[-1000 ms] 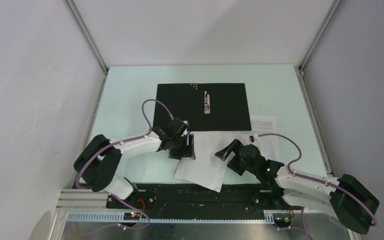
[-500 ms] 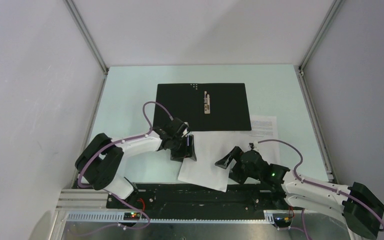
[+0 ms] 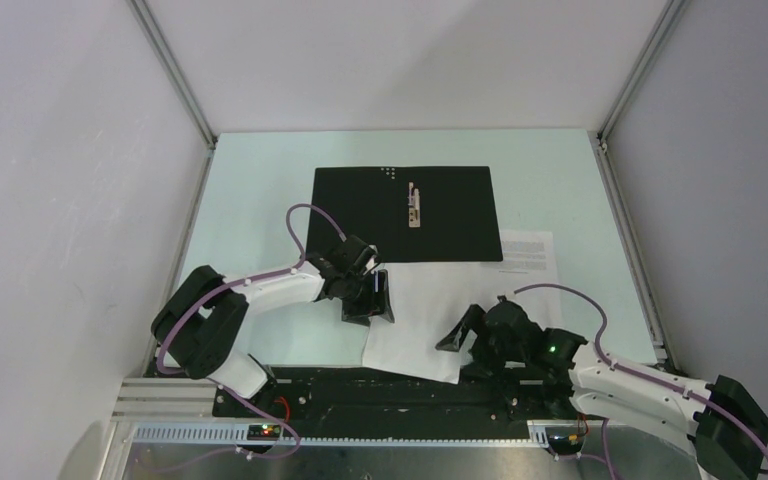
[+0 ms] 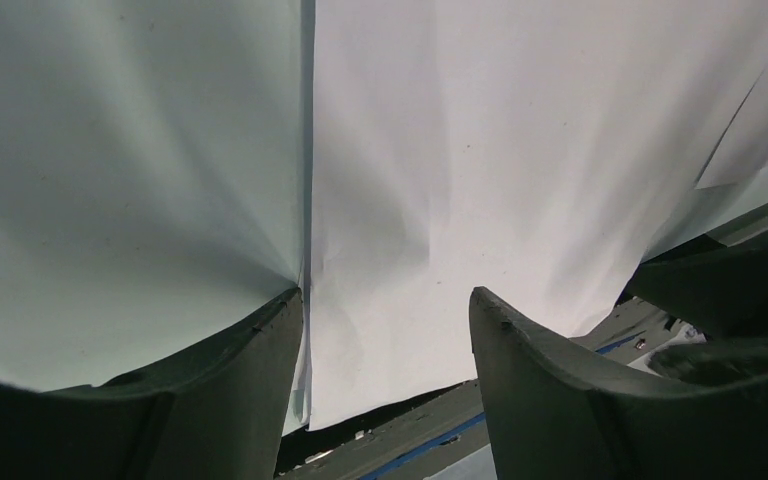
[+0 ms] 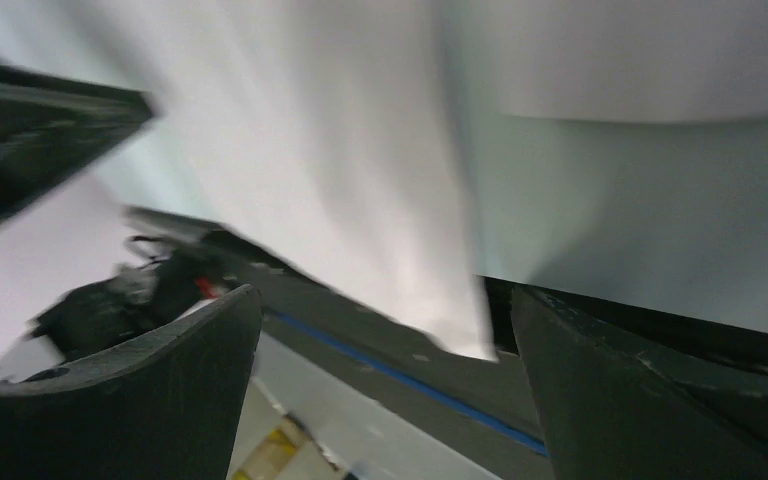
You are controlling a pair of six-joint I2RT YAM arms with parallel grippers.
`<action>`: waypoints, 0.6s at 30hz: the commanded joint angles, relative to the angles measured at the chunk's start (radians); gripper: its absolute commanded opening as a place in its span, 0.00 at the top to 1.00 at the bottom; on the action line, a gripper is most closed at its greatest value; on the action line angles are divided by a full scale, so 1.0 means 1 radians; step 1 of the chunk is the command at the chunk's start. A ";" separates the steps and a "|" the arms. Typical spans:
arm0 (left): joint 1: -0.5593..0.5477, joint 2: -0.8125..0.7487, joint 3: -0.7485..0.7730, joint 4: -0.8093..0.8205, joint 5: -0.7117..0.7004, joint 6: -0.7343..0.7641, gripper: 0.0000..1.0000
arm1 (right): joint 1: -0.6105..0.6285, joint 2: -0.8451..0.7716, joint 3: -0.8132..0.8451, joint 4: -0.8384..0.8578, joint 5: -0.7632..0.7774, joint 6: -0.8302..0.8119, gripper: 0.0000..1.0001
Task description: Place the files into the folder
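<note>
The folder point(image 3: 400, 213) lies open at the back, black inside up, with its metal clip point(image 3: 414, 205) right of centre. A plain white file point(image 3: 415, 320) lies askew in front of it, its near corner hanging over the table's front edge. A second file with printed text point(image 3: 532, 252) pokes out at the right. My left gripper point(image 3: 368, 298) is open over the plain sheet's left edge; in the left wrist view the sheet point(image 4: 440, 180) lies flat under the left gripper point(image 4: 390, 310). My right gripper point(image 3: 460, 335) is wide open by the sheet's near right corner point(image 5: 460, 330).
The pale green table point(image 3: 250, 200) is walled left, right and behind by white panels. A black mounting rail point(image 3: 390, 395) runs along the near edge below the sheet's overhanging corner. The left arm's purple cable point(image 3: 305, 215) arcs over the folder's left edge.
My right arm has drawn back toward the near edge. The plain sheet has shifted a little to the right. My left gripper has stayed in place, its jaws slightly narrower.
</note>
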 commanded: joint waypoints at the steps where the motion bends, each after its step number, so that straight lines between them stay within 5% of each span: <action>1: 0.002 0.020 -0.003 -0.038 -0.003 -0.007 0.32 | -0.003 -0.014 -0.037 -0.291 -0.046 -0.075 0.01; 7: 0.002 0.028 0.001 -0.037 -0.006 -0.010 0.32 | -0.001 -0.075 -0.071 -0.311 -0.052 -0.077 0.01; 18: 0.002 0.040 0.014 -0.035 -0.003 -0.013 0.31 | 0.008 0.071 -0.199 0.291 -0.107 -0.048 0.01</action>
